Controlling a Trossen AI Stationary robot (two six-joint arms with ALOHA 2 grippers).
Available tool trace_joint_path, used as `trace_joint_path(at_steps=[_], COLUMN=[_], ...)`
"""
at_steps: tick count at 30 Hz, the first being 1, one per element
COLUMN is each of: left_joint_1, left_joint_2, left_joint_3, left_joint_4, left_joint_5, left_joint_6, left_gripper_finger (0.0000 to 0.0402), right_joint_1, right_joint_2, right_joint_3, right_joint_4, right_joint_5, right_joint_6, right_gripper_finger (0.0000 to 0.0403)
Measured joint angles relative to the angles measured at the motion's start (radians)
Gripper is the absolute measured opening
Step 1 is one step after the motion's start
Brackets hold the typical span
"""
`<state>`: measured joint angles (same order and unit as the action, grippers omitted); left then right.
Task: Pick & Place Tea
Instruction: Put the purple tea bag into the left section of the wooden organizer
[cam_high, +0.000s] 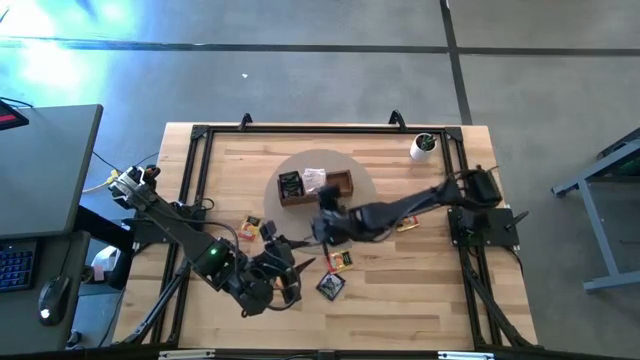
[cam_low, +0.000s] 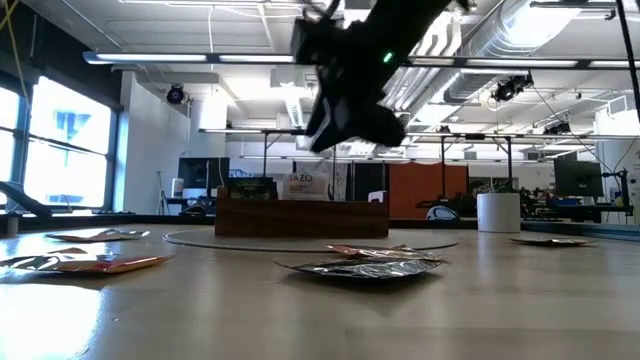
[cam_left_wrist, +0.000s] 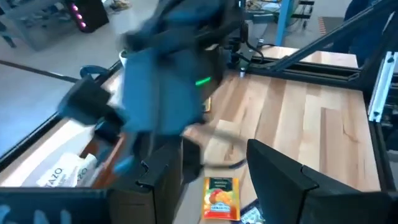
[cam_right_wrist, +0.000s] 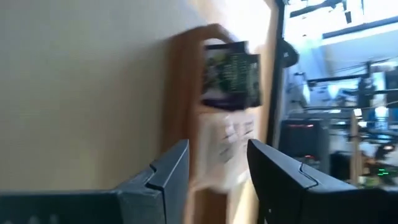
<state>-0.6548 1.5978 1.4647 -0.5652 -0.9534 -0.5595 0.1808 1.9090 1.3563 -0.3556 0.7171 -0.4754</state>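
Right gripper (cam_right_wrist: 217, 171): fingers parted, nothing between them, hovering just short of the tray (cam_high: 340, 183).
Left gripper (cam_left_wrist: 214, 180): open and empty, an orange sachet (cam_left_wrist: 221, 198) on the table just beyond.
Tray: two sachets visible inside (maybe more).
Left to do: several loose sachets (cam_high: 331, 286) lie around both grippers.

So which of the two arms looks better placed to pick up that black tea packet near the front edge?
Probably the left. Its tool sits open beside the black packet. The right tool, also open, hangs up by the wooden tray, farther from the packet.
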Motion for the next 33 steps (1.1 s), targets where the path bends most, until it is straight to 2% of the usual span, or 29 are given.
trace_joint_path(at_steps=[4,8,12,15,19,23,26,30,33], left_joint_1=[-0.001,0.0,0.0,0.008,0.028,0.027,0.026,0.027,0.029], left_joint_2=[0.0,0.0,0.0,0.004,0.051,0.094,0.154,0.219,0.27], left_joint_3=[0.0,0.0,0.0,0.0,0.0,0.001,0.0,0.002,-0.001], left_joint_4=[-0.001,-0.003,-0.012,-0.017,-0.021,0.001,0.039,0.101,0.129], left_joint_5=[0.007,0.04,0.125,0.194,0.26,0.337,0.407,0.45,0.446], left_joint_6=[-0.003,-0.021,-0.049,-0.062,-0.1,-0.1,-0.109,-0.107,-0.142], left_gripper_finger=[0.0177,0.0177,0.0177,0.0177,0.0177,0.0177,0.0177,0.0177,0.0177], right_joint_1=[0.093,0.196,0.3,0.364,0.422,0.445,0.439,0.421,0.408], right_joint_2=[-0.076,-0.137,-0.166,-0.165,-0.165,-0.165,-0.165,-0.164,-0.161], right_joint_3=[0.0,-0.005,-0.058,-0.123,-0.248,-0.378,-0.459,-0.526,-0.543], right_joint_4=[-0.181,-0.339,-0.327,-0.249,0.026,0.291,0.427,0.51,0.5], right_joint_5=[-0.002,-0.144,-0.25,-0.312,-0.335,-0.332,-0.333,-0.335,-0.348], right_joint_6=[0.261,0.55,0.711,0.849,1.009,1.018,1.021,1.021,0.994], right_gripper_finger=[0.0154,0.0145,0.014,0.014,0.014,0.014,0.014,0.014,0.014])
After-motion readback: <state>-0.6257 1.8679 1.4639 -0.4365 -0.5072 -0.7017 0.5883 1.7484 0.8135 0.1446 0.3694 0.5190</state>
